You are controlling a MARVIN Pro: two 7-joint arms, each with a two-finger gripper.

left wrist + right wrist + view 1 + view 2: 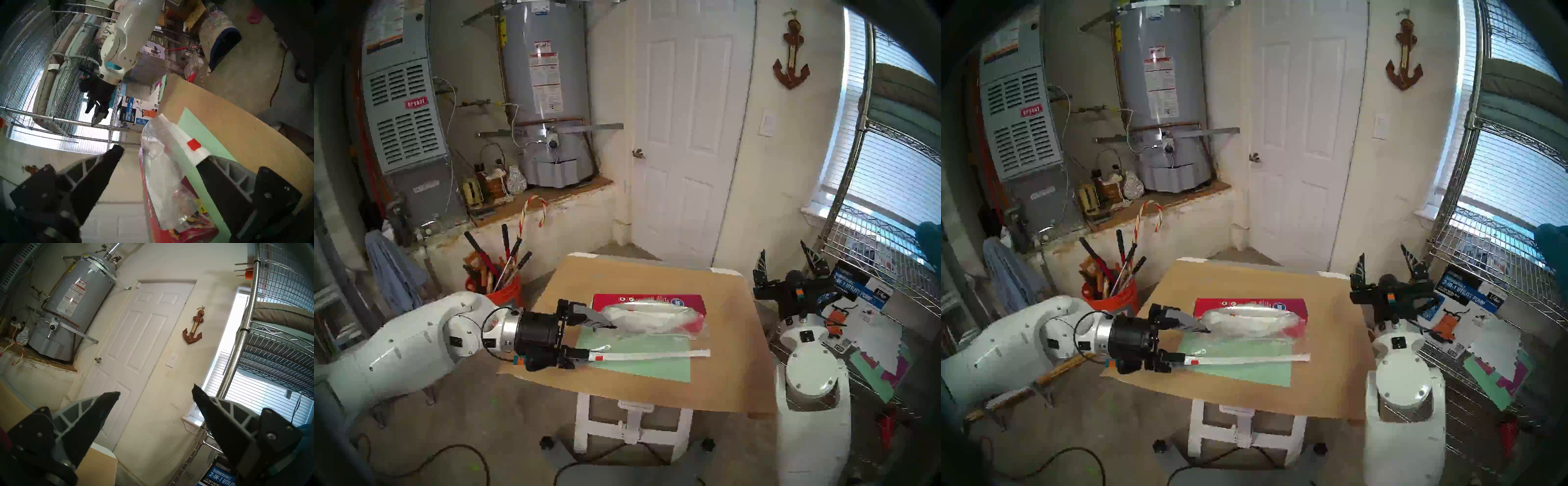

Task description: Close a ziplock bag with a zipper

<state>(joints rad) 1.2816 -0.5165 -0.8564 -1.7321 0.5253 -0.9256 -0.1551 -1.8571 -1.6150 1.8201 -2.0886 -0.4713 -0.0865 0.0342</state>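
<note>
The ziplock bag (pixel 653 317) lay on the table (pixel 721 373), draped partly over a red box (pixel 648 300); it looked light, limp and slippery. Its stiffer zipper (pixel 650 355) ran along the near edge, the red slider (pixel 193 144) offering the surest hold. The left gripper (pixel 602 342) stood open at that end, one finger (pixel 219 171) touching the strip, and the right gripper (pixel 155 394) hung open, well apart.

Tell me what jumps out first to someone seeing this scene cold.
The left gripper reaches in from the left with its jaws spread wide across the near end of a clear ziplock bag, which lies partly on a red box on the brown table. One finger sits at the end of the white zipper, beside its small red slider. The right gripper idles open, off the table's right edge.
</note>
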